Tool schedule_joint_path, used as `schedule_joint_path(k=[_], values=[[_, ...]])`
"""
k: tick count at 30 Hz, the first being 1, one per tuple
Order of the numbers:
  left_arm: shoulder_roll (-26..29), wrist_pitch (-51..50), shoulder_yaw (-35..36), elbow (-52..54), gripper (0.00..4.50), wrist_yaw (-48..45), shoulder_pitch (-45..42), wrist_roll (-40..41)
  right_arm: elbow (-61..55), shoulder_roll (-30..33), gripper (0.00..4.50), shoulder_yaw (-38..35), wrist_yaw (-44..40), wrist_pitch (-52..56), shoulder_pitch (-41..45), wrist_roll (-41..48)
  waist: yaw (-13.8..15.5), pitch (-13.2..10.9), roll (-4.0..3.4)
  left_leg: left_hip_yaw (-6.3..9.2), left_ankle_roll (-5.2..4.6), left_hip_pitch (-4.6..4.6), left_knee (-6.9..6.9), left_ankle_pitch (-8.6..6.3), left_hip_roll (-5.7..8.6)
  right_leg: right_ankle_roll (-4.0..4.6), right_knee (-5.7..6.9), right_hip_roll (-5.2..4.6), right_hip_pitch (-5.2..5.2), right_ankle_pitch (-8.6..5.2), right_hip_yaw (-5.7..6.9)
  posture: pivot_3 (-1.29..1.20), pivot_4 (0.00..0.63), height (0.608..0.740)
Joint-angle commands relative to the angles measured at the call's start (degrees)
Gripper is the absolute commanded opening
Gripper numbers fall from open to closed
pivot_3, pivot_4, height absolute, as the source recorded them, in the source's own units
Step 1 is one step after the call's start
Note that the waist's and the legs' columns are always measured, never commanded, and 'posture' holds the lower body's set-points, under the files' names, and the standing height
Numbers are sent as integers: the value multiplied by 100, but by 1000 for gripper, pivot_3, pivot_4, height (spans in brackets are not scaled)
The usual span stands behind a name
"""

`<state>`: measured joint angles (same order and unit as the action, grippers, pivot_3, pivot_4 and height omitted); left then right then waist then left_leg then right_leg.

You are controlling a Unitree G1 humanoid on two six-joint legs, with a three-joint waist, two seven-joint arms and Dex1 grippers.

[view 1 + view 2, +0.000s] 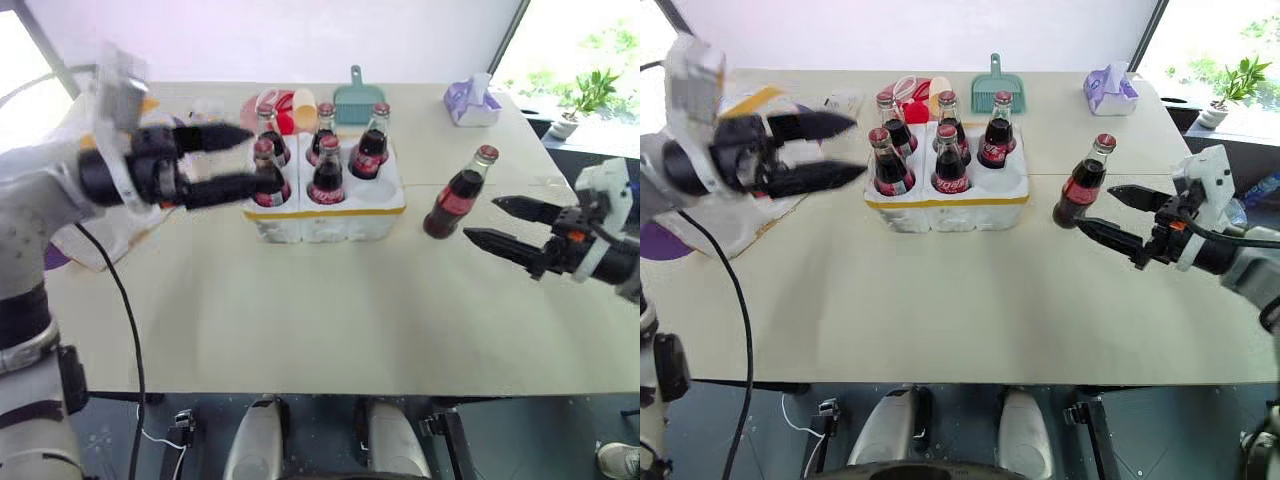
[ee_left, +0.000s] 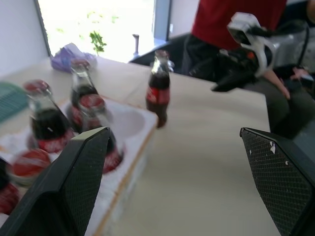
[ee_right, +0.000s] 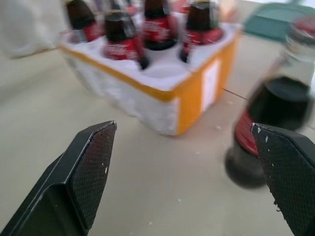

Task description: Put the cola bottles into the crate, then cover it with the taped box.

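The cola bottles [image 1: 940,150] are nearly all home: five stand in the crate [image 1: 945,205], which sits toward the far edge of the table [image 1: 940,310], and the well at its near right corner is the one left bare. The sixth bottle [image 1: 1081,183] stands upright on the table just beside the crate's right side, nearer the table's right edge.

Your right gripper [image 1: 1110,212] is spread wide and empty, its fingers right by that bottle's upper body. Come in low or off-centre and you'll likely tip the narrow, tall bottle over, letting it roll toward the right edge. Close around the labelled body, not the neck.

Your left gripper [image 1: 835,150] is open too, holding nothing, hovering at the crate's left side close to the near left bottle. Swing it sideways and you may knock a seated bottle or shove the light foam crate
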<state>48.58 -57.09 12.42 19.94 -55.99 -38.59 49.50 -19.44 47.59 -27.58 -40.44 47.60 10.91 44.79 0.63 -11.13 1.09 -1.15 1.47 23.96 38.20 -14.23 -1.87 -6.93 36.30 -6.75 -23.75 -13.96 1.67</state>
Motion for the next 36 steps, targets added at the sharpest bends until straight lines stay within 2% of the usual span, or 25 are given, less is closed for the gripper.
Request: schedule_joint_path(k=[1,4,9,27,28,29,31,36], values=[[-95,410,-474,340,4426,164,325,-416,110,-506,4500,-16,917,-155,151,-294,3,-2,0,-1,0,-12,-2,0,0,1,-3,0,10,-1,0,0,150,736],[-408,576,-685,412,4426,420,383,-524,534,-871,4500,266,1243,-472,352,-709,16,-2,1,2,0,-13,-1,0,1,1,-8,1,17,0,1,0,150,736],[-701,689,-789,401,4426,690,335,-594,1156,-1064,4500,592,1284,-860,695,-1075,-2,-3,0,2,-3,-14,-7,-2,2,1,-13,1,17,-1,1,0,150,736],[-896,805,-957,181,4426,955,139,-748,3653,-1622,4500,1405,918,-2218,2218,-2033,-7,-3,-1,1,-3,-15,-8,-2,2,0,-15,1,18,-1,2,0,150,736],[-908,802,-958,163,4500,961,113,-757,3727,-1647,3967,1405,876,-2290,2256,-2044,-6,-3,-1,1,-3,-15,-8,-2,2,0,-15,1,18,0,1,0,150,736],[-914,796,-957,152,4500,966,95,-761,3752,-1666,3746,1391,847,-2332,2285,-2039,-6,-3,-1,1,-3,-15,-8,-2,2,0,-15,1,18,-1,2,0,150,736],[-915,780,-941,167,4500,974,94,-759,3674,-1668,2810,1323,827,-2339,2309,-1991,-14,-3,-1,1,-3,-15,-10,-2,2,0,-16,1,18,-1,2,0,150,736],[-876,751,-857,261,4500,1010,188,-726,2880,-1480,2852,1063,761,-2092,2346,-1688,-14,-10,-12,1,-3,-13,-11,-2,1,0,-17,1,16,0,1,0,150,736]])
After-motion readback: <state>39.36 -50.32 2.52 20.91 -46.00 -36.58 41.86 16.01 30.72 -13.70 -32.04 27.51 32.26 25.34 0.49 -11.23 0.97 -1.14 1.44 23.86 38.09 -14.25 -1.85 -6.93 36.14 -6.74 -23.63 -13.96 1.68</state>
